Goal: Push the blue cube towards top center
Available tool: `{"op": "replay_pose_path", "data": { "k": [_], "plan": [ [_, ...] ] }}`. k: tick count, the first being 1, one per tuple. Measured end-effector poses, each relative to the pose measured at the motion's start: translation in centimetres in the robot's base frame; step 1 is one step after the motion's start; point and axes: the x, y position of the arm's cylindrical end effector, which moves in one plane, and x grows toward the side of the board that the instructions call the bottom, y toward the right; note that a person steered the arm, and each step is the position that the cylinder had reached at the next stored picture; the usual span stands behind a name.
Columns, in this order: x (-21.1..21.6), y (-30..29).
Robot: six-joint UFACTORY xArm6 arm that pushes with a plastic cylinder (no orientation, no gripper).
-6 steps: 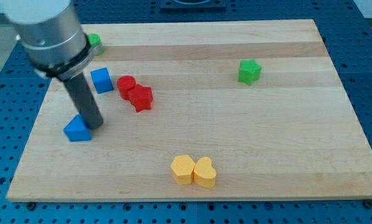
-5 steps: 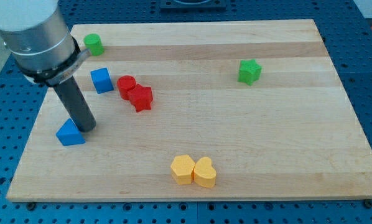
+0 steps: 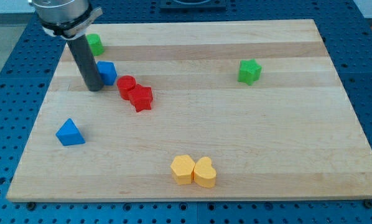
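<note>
The blue cube point(image 3: 107, 72) sits on the wooden board point(image 3: 248, 137) at the upper left. My tip point(image 3: 94, 88) rests against the cube's left side, slightly below it. The rod partly hides the cube's left edge. A red cylinder point(image 3: 126, 86) lies just right of the cube and below it, with a red star point(image 3: 141, 98) touching it.
A green cylinder point(image 3: 95, 43) is above the blue cube near the board's top left corner. A blue triangle point(image 3: 69, 133) lies at the left. A green star point(image 3: 249, 71) is at the upper right. A yellow hexagon and a yellow heart sit together near the bottom edge.
My tip has left the blue triangle and moved up to the blue cube's left side. The cube has shifted slightly right and up. The triangle ended a little further left.
</note>
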Motion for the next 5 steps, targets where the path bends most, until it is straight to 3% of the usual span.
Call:
{"op": "replay_pose_path", "data": {
  "k": [2, 5],
  "plan": [
    [-2.8, 0.9],
    [-7.2, 6.7]
  ]
}}
